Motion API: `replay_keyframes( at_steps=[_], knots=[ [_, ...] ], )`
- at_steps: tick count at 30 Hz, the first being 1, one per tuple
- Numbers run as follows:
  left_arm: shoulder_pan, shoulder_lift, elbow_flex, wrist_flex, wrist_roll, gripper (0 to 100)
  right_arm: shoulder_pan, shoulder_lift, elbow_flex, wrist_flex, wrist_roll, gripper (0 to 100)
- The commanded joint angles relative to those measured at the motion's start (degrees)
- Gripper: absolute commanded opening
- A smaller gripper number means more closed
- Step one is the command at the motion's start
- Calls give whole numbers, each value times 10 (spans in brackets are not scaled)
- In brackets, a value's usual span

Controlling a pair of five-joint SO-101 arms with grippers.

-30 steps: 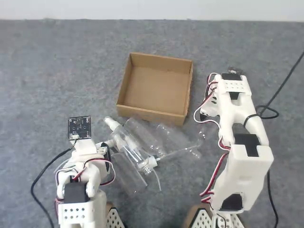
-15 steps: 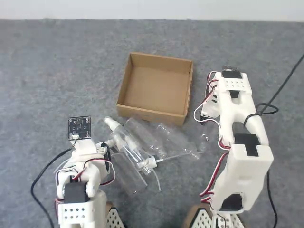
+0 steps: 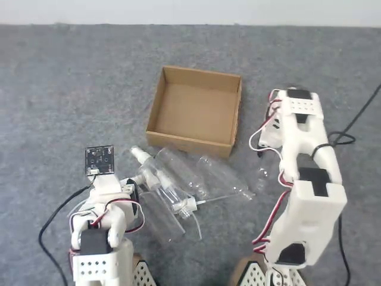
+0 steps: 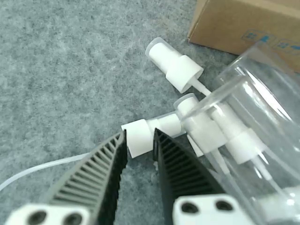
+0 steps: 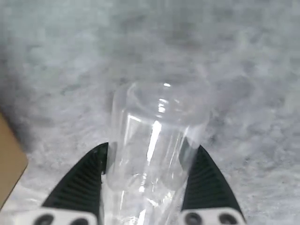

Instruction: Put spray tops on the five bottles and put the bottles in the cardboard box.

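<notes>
Several clear bottles [image 3: 184, 176] lie in a heap in front of the cardboard box [image 3: 193, 143], with white spray tops [image 3: 141, 154] among them. My left gripper [image 4: 139, 140] is at the near left of the heap, part shut on nothing, just short of a white spray top [image 4: 138, 137] that rests on the carpet. Another spray top [image 4: 176, 65] lies just beyond it, next to a bottle [image 4: 253, 89]. My right gripper [image 5: 150, 150] is shut on a clear bottle [image 5: 154, 126], held to the right of the heap [image 3: 262, 174], beside the box's front right corner.
Grey carpet covers the table. The box [image 4: 243, 23] is open and holds nothing. Thin dip tubes [image 3: 196, 229] trail from the heap toward the front. Black cables [image 3: 357, 107] run at the right edge and at the near left.
My right arm has shifted only slightly to the right, still shut on the clear bottle. The left arm and the spray top near it have stayed put.
</notes>
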Motion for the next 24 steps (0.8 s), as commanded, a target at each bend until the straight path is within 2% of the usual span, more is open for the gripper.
replay_keyframes(
  at_steps=[1, 12, 24],
  knots=[
    [1, -8, -5, 3, 5, 84, 40, -20, -37, 9, -52, 20],
    [1, -8, -5, 3, 5, 84, 89, -20, -37, 9, -207, 20],
    [1, -8, -5, 3, 5, 84, 84, -21, -37, 9, -215, 20]
  ],
)
